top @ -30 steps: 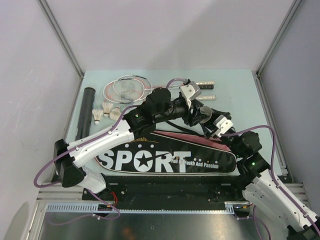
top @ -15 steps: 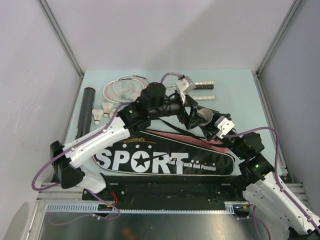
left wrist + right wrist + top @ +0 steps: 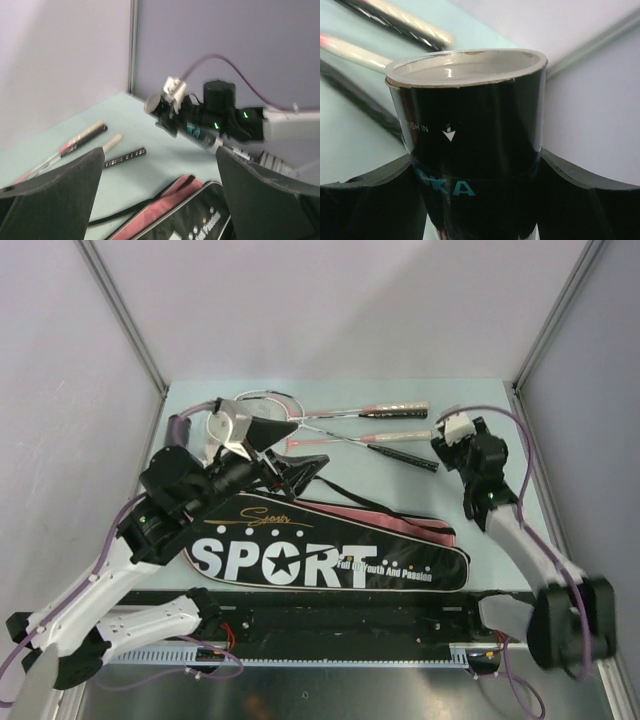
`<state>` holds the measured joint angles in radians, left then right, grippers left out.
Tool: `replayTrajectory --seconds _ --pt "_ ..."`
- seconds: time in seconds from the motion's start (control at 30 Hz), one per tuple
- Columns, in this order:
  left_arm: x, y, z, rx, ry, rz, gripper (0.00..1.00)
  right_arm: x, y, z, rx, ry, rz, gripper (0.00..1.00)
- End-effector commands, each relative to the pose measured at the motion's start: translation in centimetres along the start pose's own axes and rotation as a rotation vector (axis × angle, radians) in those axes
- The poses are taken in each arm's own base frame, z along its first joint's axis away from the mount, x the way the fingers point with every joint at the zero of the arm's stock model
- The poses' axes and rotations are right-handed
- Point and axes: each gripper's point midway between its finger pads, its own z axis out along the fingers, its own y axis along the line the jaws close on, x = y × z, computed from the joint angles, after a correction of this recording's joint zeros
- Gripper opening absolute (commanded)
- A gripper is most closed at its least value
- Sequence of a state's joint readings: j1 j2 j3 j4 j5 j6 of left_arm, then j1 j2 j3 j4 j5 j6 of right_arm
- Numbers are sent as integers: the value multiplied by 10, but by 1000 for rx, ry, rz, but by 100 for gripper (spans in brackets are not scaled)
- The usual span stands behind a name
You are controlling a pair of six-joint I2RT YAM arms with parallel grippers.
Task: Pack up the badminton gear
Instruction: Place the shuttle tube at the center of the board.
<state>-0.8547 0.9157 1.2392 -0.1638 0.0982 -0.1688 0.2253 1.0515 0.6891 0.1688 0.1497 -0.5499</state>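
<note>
Tube [image 3: 470,115]: dark with teal print, pale cap on, contents hidden. It is clamped between the right gripper [image 3: 475,172] fingers, held over the right side of the table [image 3: 340,392]. Sport bag [image 3: 330,562] lies along the near edge, closed, pink side panel showing, inside not visible. Four rackets [image 3: 262,412] lie beyond it. Left gripper [image 3: 160,160] has its fingers spread wide with nothing between them. A second ago both arms met at centre; now they are well apart.
</note>
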Motion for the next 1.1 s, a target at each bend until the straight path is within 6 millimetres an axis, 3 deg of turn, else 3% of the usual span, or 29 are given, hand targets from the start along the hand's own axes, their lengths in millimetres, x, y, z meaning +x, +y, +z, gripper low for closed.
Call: replayTrajectory --seconds 0.0,0.07,0.1,0.13,0.17,0.23,0.27,0.3,0.33,0.37,0.4,0.43,0.47,0.5,0.53,0.57,0.6,0.63,0.67,0.7,0.87,0.97,1.0,1.07 --pt "73 14 2 -22 171 19 100 33 -67 58 178 93 90 15" --pt "97 14 -3 -6 222 12 100 58 -58 96 119 130 101 17" --pt "104 14 -5 -5 237 10 100 53 -82 112 150 128 109 17" --pt "109 14 -8 -2 246 8 100 58 -83 123 142 156 109 17" --pt "120 16 -10 -6 268 10 100 89 -69 144 109 226 93 17" --pt "128 19 -13 -16 287 15 100 92 -73 170 103 198 4 18" --pt "137 22 -14 -24 306 21 100 116 -61 185 83 236 -14 19" --pt "140 23 -13 -28 315 23 100 104 -72 204 105 201 -19 19" --pt "147 26 -12 -38 336 25 100 108 -71 216 99 211 -9 20" --pt "151 27 -11 -42 350 30 100 133 -59 234 78 255 -2 20" --pt "158 30 -11 -49 377 31 100 136 -53 244 68 273 9 20" --pt "162 33 -10 -66 389 35 100 107 -69 265 105 217 37 21" --pt "172 37 -8 -79 421 32 100 134 -51 282 82 270 46 22" --pt "178 39 -8 -88 443 26 100 148 -45 287 81 346 44 23" --pt "182 40 -7 -92 456 21 100 113 -65 311 135 286 43 26" --pt "193 42 -5 -98 489 10 100 109 -52 322 127 296 19 27" --pt "196 43 -4 -102 501 7 100 143 -34 333 109 373 -3 27" --pt "199 44 -2 -104 510 3 100 119 -44 346 134 328 -1 28" --pt "205 46 -1 -112 531 -5 100 118 -47 352 153 328 9 28" --pt "207 47 0 -117 540 -8 100 144 -33 359 139 366 8 29" --pt "207 51 8 -132 564 -12 100 130 -29 380 139 254 0 39" --pt "209 50 14 -130 574 -22 99 130 -18 384 93 226 0 55" --pt "209 48 15 -121 578 -28 99 130 -14 384 76 227 11 66" --pt "213 48 18 -114 591 -35 98 124 -12 384 49 214 64 72"
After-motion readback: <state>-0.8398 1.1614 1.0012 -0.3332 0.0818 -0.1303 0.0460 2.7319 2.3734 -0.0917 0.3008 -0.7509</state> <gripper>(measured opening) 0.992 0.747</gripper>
